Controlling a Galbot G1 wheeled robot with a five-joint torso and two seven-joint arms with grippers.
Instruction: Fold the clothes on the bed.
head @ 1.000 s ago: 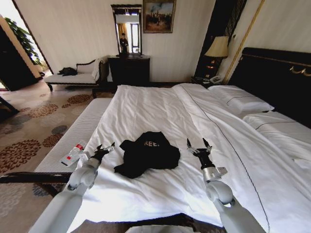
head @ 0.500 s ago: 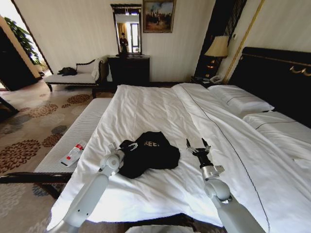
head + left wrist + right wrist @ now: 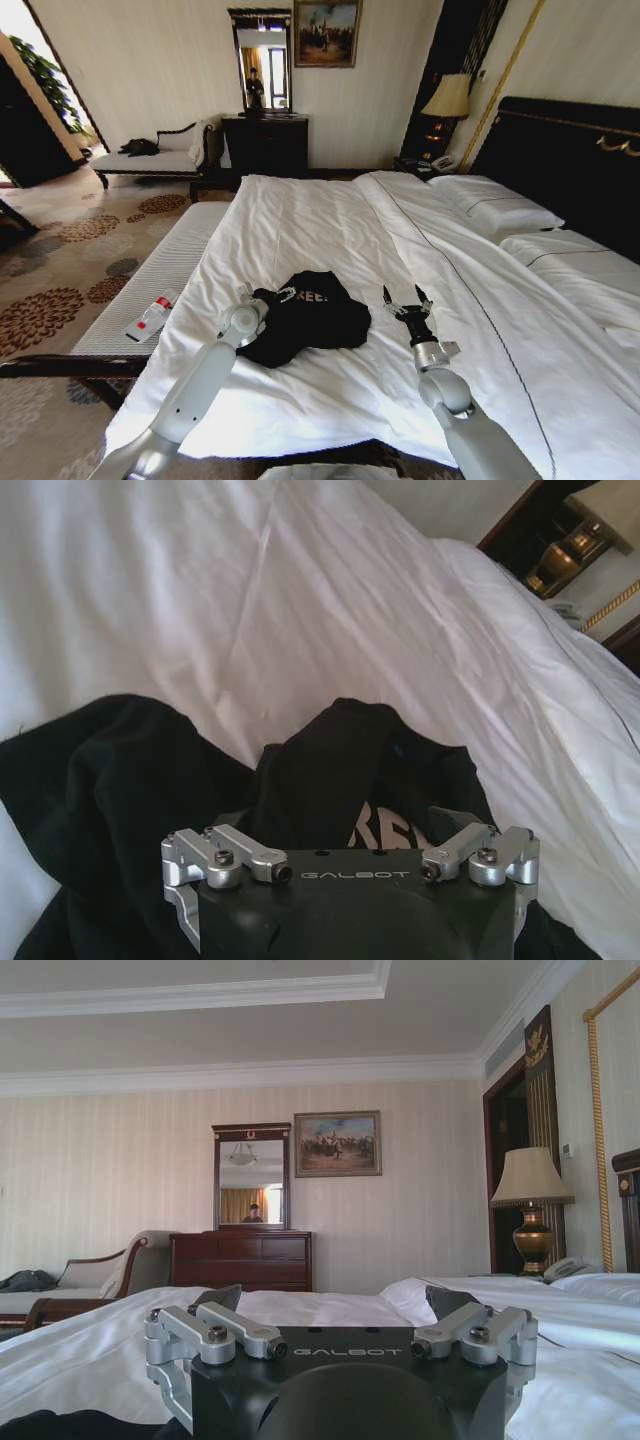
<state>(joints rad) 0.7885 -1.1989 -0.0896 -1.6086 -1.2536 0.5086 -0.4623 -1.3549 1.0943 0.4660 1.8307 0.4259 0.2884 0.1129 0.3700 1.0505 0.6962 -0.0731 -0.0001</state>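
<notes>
The clothes are one black T-shirt [image 3: 310, 318] with white lettering, lying crumpled on the white bed [image 3: 300, 215] near its foot. My left gripper [image 3: 266, 294] is at the shirt's left edge, low over the fabric, with its fingers spread open. In the left wrist view the black shirt [image 3: 120, 780] bunches up right in front of the gripper, with part of the lettering showing. My right gripper [image 3: 404, 296] stands open above the bare duvet, a short way right of the shirt, holding nothing. Its two pads [image 3: 218, 1298] are apart in the right wrist view.
A narrow white ribbed bench [image 3: 165, 262] runs along the bed's left side with a bottle [image 3: 150, 316] on it. Pillows [image 3: 495, 205] and the dark headboard [image 3: 570, 150] are on the right. A dresser [image 3: 265, 145], chaise [image 3: 150, 160] and lamp [image 3: 448, 98] stand at the far wall.
My left gripper has moved right, from beside the bench to the shirt's left edge. The right gripper has barely moved. The shirt lies as before.
</notes>
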